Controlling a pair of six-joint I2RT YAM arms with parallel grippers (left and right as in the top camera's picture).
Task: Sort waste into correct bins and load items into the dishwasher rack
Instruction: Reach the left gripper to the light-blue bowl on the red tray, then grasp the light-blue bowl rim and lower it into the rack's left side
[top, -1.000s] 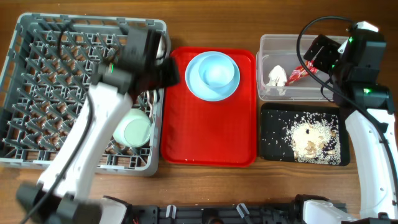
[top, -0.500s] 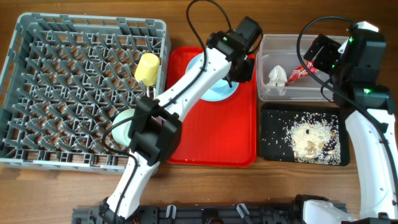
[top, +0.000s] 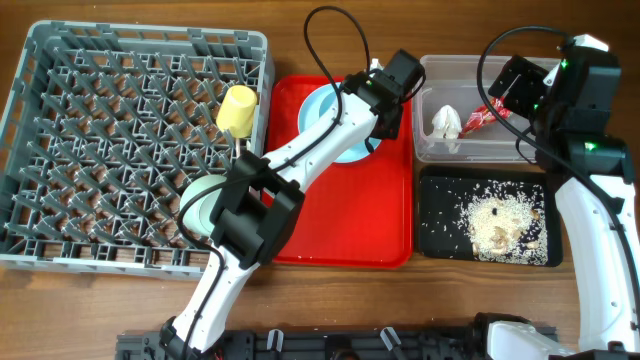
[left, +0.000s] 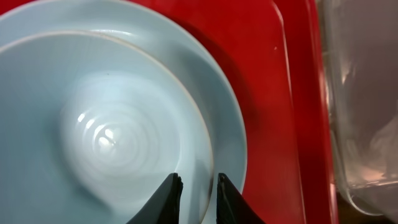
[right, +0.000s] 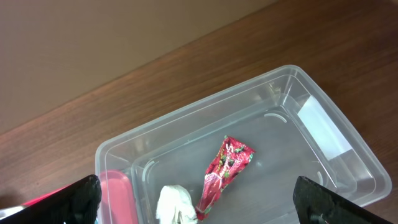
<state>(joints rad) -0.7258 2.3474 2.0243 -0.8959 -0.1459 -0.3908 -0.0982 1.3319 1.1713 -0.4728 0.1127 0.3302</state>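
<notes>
1. The left gripper (left: 198, 186) has its fingers (left: 169, 196) a narrow gap apart, astride the rim of the blue bowl (left: 106, 124). Whether they press the rim I cannot tell.
2. The right gripper (right: 196, 193) has its fingers (right: 81, 199) spread wide. It holds nothing and hangs above the clear tub (right: 298, 118).
3. The left wrist view best shows the blue bowl sitting in the blue plate (left: 227, 124) on the red tray (left: 286, 74).
4. The right wrist view best shows the red wrapper (right: 224, 165) on the tub's floor, just beside the napkin (right: 175, 205).
5. Only the overhead view shows the rack (top: 80, 130) at the left end of the desk (top: 330, 290). In the rack, by its right wall, are the yellow cup (top: 238, 108) and the green bowl (top: 205, 205). The tub stands at the desk's far right corner. The black tray (top: 435, 195) lies nearer the front edge, strewn with rice (top: 500, 215).
6. Count: two bowls, one plate, one cup, one napkin, one wrapper, one tub, one black tray, one red tray, one rack.
7. From overhead, the left arm (top: 300, 160) covers most of the blue plate and blue bowl and part of the green bowl. The right wrist view cuts off the napkin at its lower edge.
</notes>
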